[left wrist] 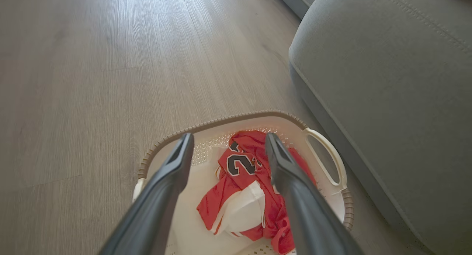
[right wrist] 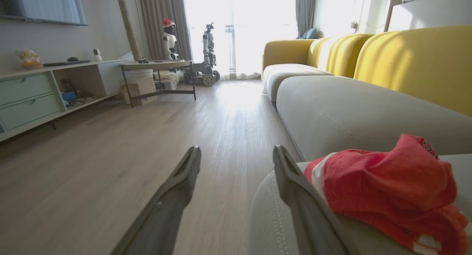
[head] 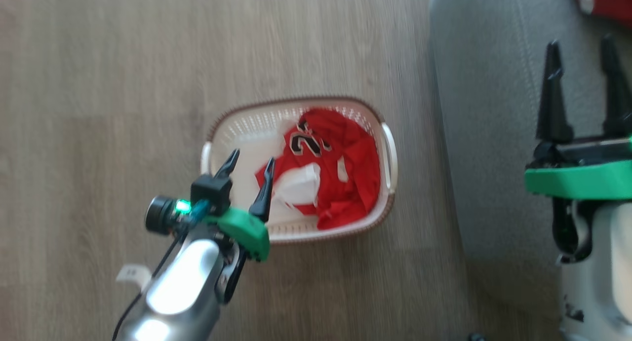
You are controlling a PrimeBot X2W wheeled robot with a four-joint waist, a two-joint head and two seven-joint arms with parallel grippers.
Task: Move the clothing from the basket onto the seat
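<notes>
While the jersey (head: 340, 148) lies in the basket (head: 296, 100), the left pincer (head: 252, 158) hovers open above it; the right pincer (head: 580, 42) gapes empty over the seat (head: 489, 109), near a red garment (right wrist: 387, 173).

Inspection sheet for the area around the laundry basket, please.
Surface: pale wood-plank floor.
Job's things: cream perforated plastic basket with brown rim on the floor beside the large grey fabric sofa; red jersey with black number inside it; another red garment with white trim on the sofa.
Clutter: cardboard boxes under a dark-legged side table.
Grippers: left gripper open above the basket, empty; right gripper open over the sofa, empty.
Cables: black cable along the left forearm.
Surroundings: yellow backrests, wall television, second robot by the bright window.
</notes>
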